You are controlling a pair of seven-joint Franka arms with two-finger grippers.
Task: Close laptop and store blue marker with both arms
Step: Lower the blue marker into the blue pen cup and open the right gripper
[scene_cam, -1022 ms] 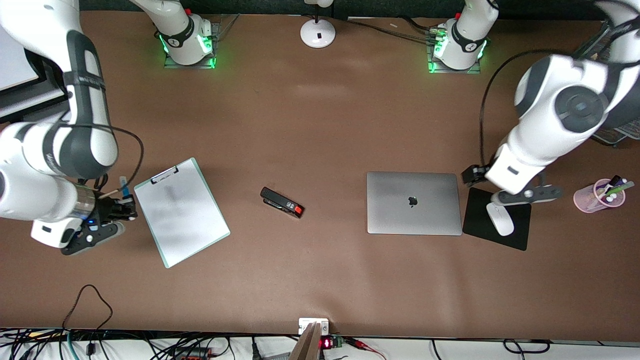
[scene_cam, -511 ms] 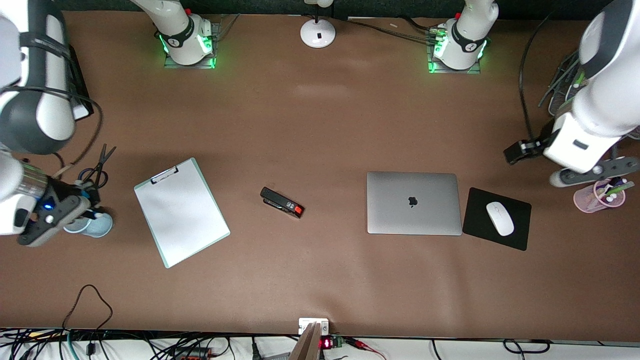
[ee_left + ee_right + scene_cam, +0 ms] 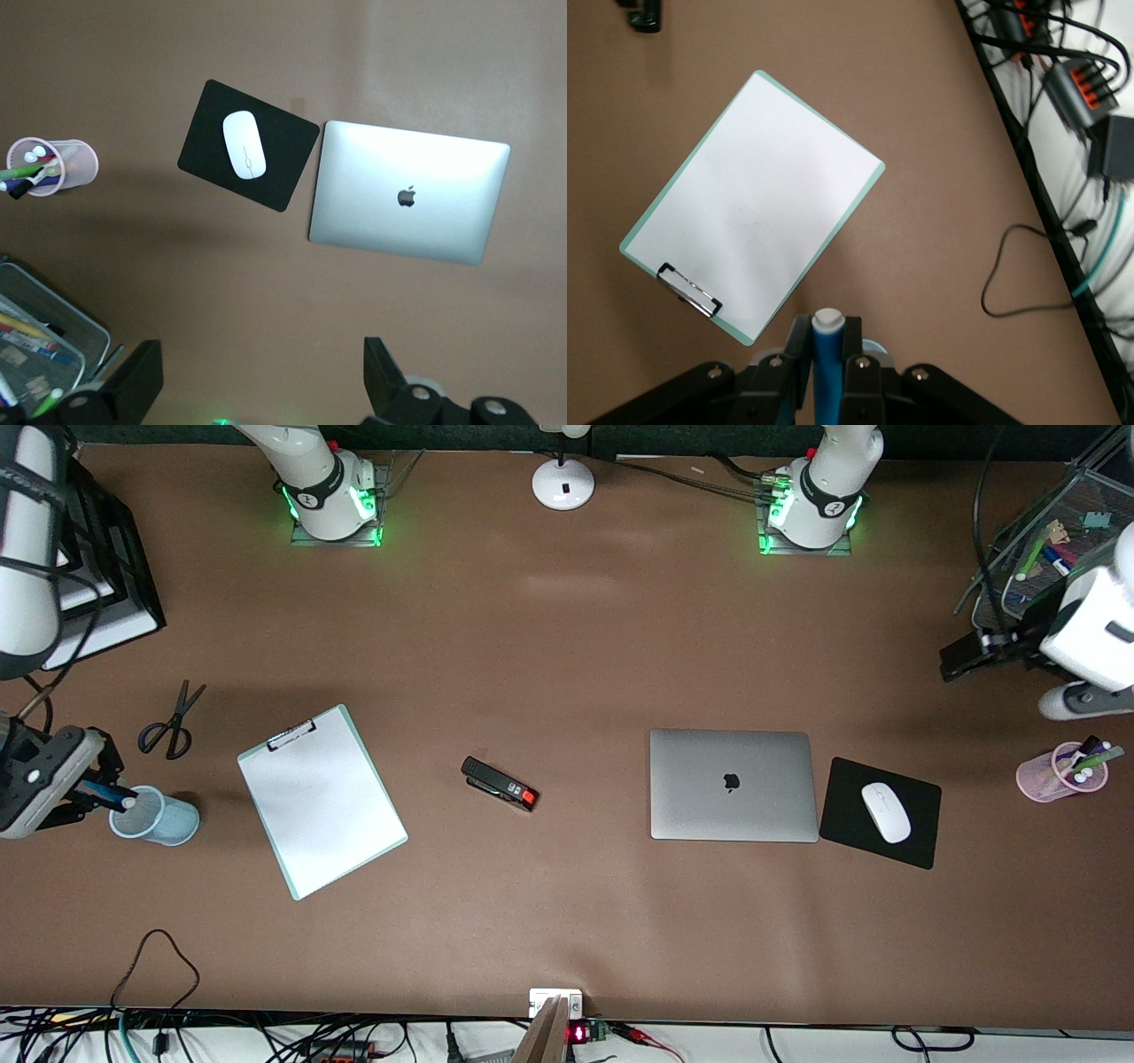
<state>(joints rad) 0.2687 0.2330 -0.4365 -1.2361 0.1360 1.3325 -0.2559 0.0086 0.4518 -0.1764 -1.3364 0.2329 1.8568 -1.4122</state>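
**Marker held at the cup, laptop shut**

Jaws of the right gripper [image 3: 826,354] are clamped on the blue marker [image 3: 827,367], one finger on each side of its barrel, with the white end sticking out past the fingertips. In the front view this gripper [image 3: 96,791] is at the right arm's end of the counter [image 3: 567,646], and the blue marker [image 3: 108,796] is tilted, its white end at the rim of the light blue cup [image 3: 158,817]. I cannot tell if the tip is already inside the cup or only above its rim.

The left gripper [image 3: 257,390] has its jaws apart and they hold nothing; between them only the bare counter is seen. It hangs over the left arm's end of the counter, beside the wire tray [image 3: 1050,549] with coloured markers, and farther from the front camera than the pink cup [image 3: 1061,772] of pens.

The laptop [image 3: 733,785] lies closed and flat, the lid with the dark apple logo facing up. Just beside it, toward the left arm's end, is the black mouse pad [image 3: 912,841] with the white mouse [image 3: 886,812] on it.

Between the laptop and the clipboard [image 3: 322,799] lies a black stapler [image 3: 500,784]. A pair of scissors [image 3: 170,722] lies near the light blue cup, farther from the front camera than the cup.
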